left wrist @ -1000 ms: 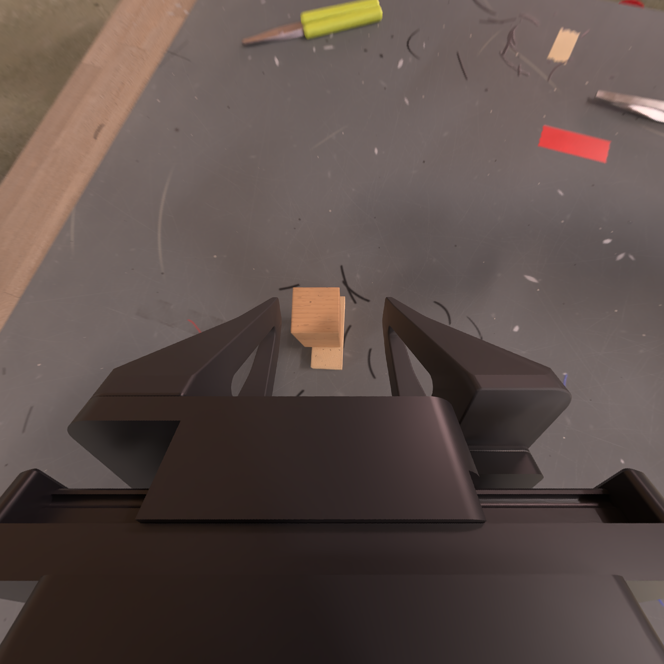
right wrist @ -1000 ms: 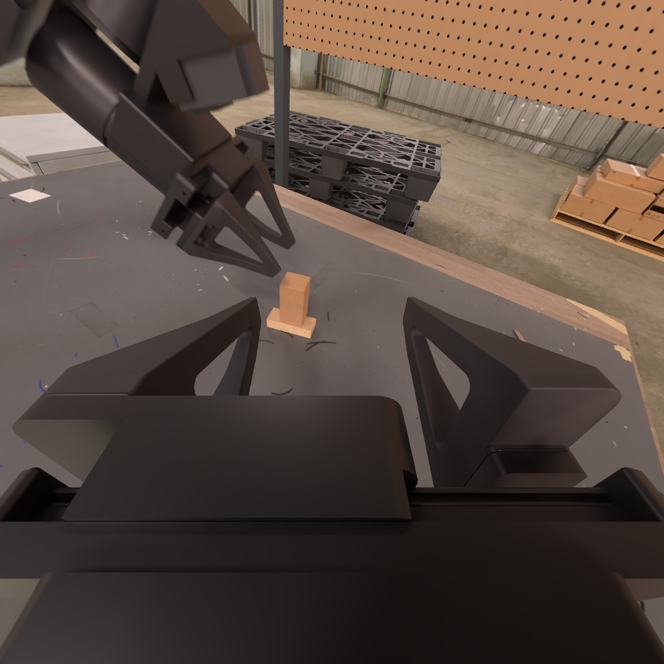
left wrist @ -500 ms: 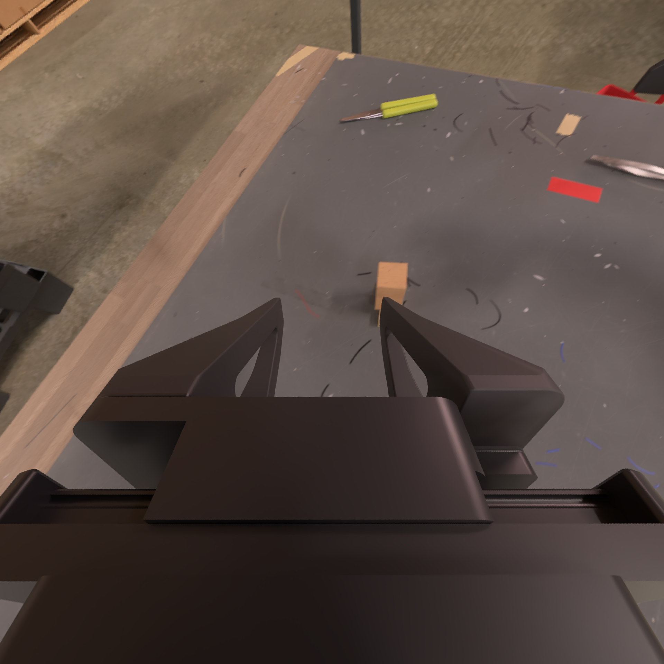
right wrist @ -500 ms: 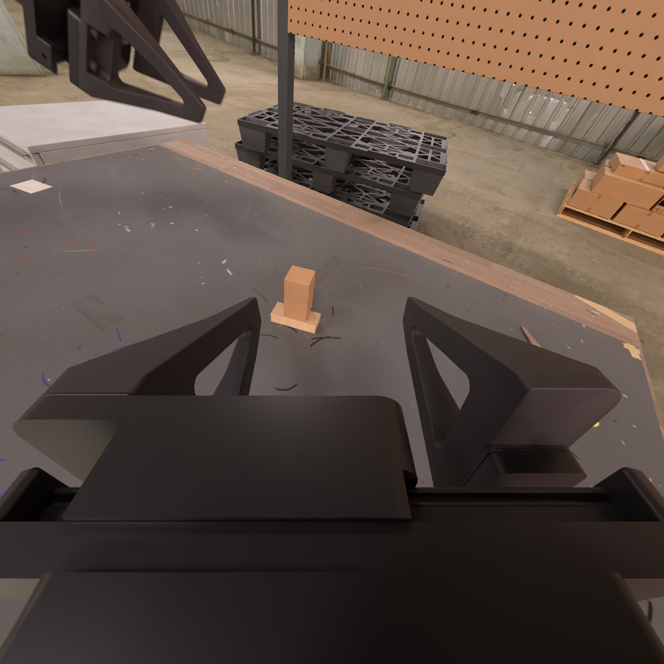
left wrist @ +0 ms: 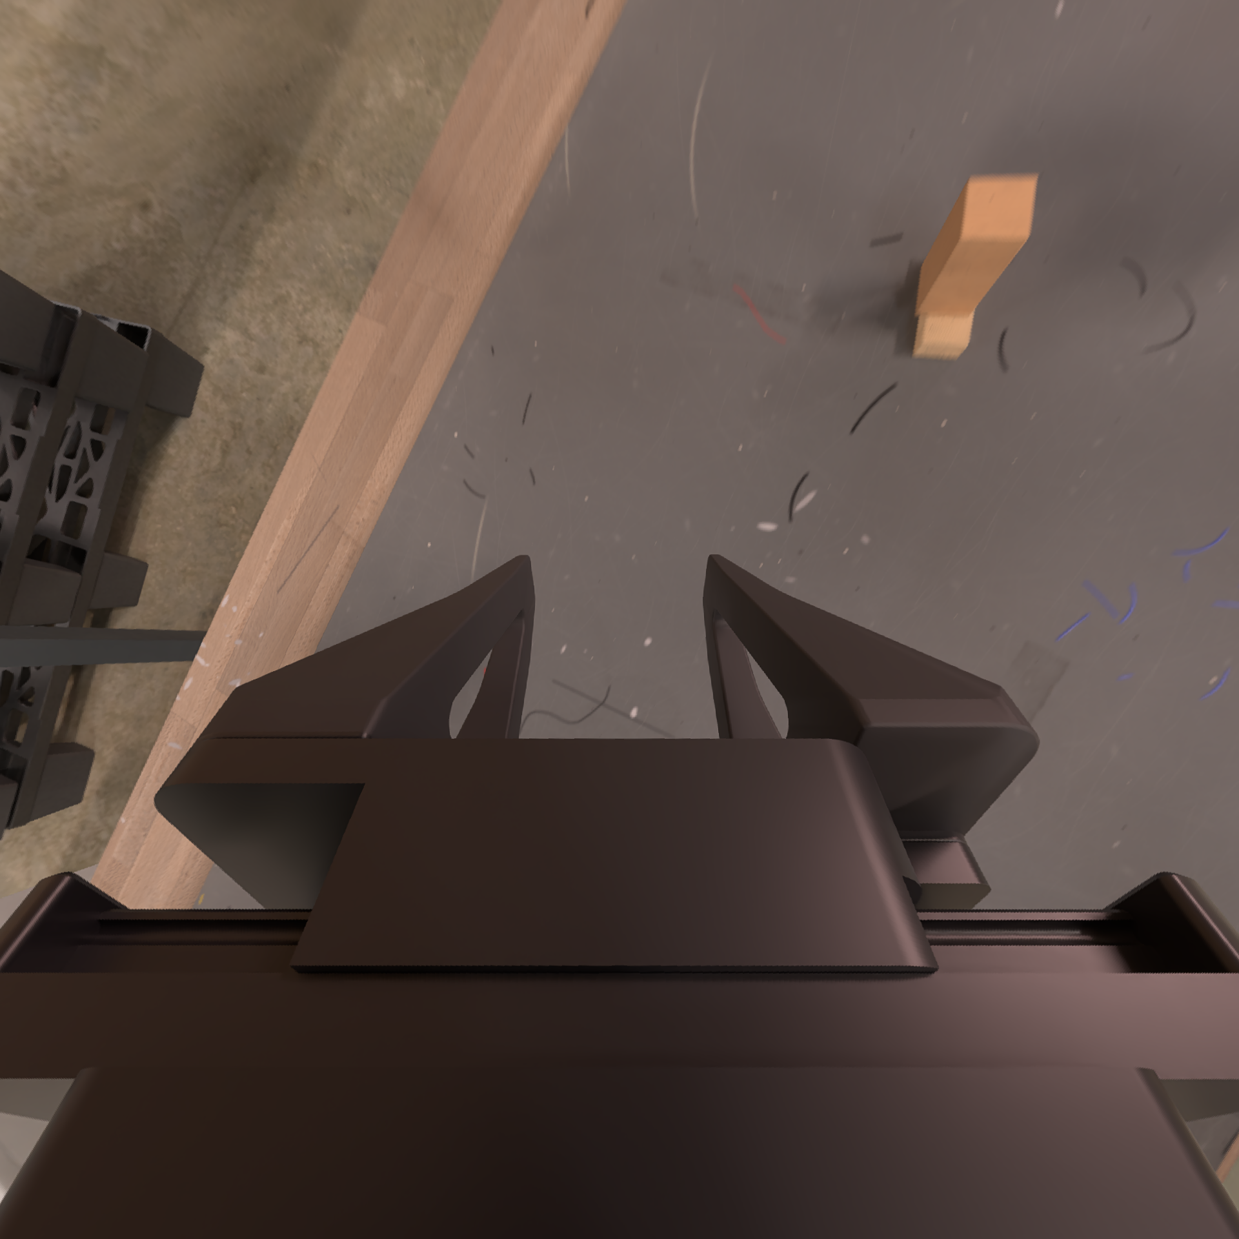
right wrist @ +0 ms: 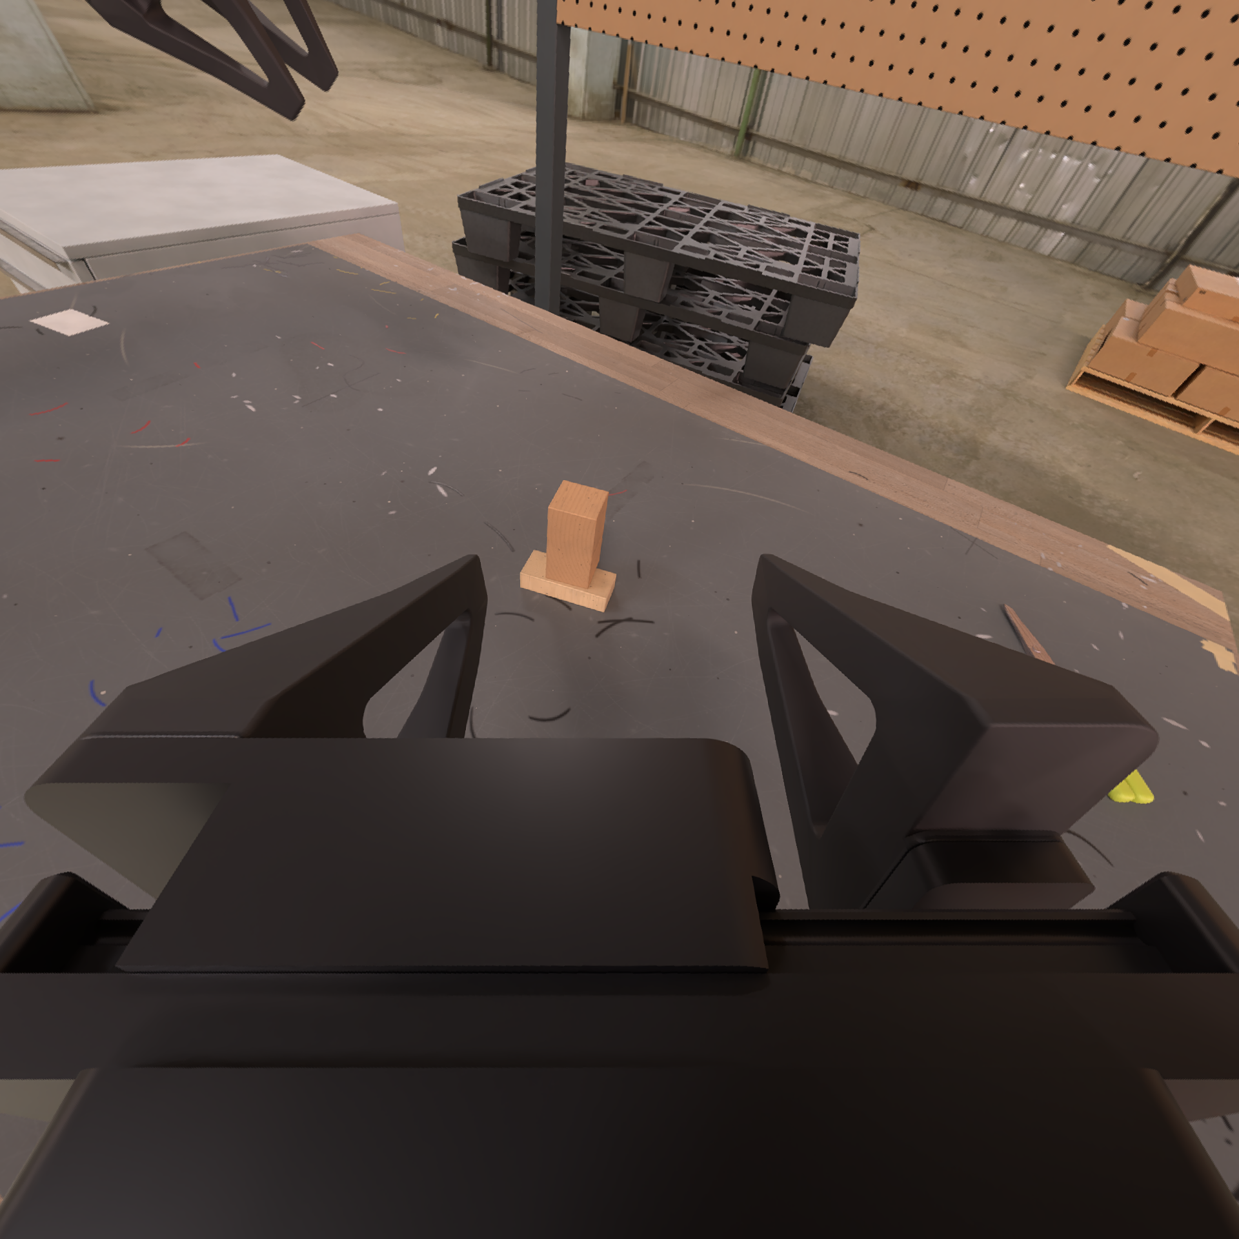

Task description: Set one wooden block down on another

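Left hand (left wrist: 618,570): fingers parted, nothing between them, touching nothing. It hangs above bare grey counter (left wrist: 737,416), close to the counter's wooden edge strip (left wrist: 375,429) on its left side. Past that strip is concrete floor (left wrist: 147,167) and a black plastic pallet stack (left wrist: 60,509) (so little room to the left, plenty to the right and ahead). From the right wrist view the left hand's fingertips (right wrist: 268,74) show only in the top-left corner, high over the counter and well apart from the blocks.

Right hand (right wrist: 618,570): fingers spread wide, wider than the left's, empty, touching nothing. It sits low over the counter and faces the stack, which lies ahead of the fingertips, roughly centred in the gap but not between them.

Task items: tall wooden block (right wrist: 576,533) stands upright on the flat wooden block (right wrist: 568,591), which lies flat on the counter. The tall one sits about mid-length on the flat one, whose ends stick out on both sides. In the left wrist view the stack is ahead and off to the right, motion-blurred (tall block (left wrist: 972,248), flat block (left wrist: 942,335)).

Open counter surrounds the stack on all sides, with only scuffs and thin shavings. Far edge strip runs beyond it, then floor, the pallets, a steel post (right wrist: 553,154), cardboard boxes (right wrist: 1180,342) and a pegboard (right wrist: 938,60). A yellow-green tool handle (right wrist: 1132,791) peeks out beside the right finger.
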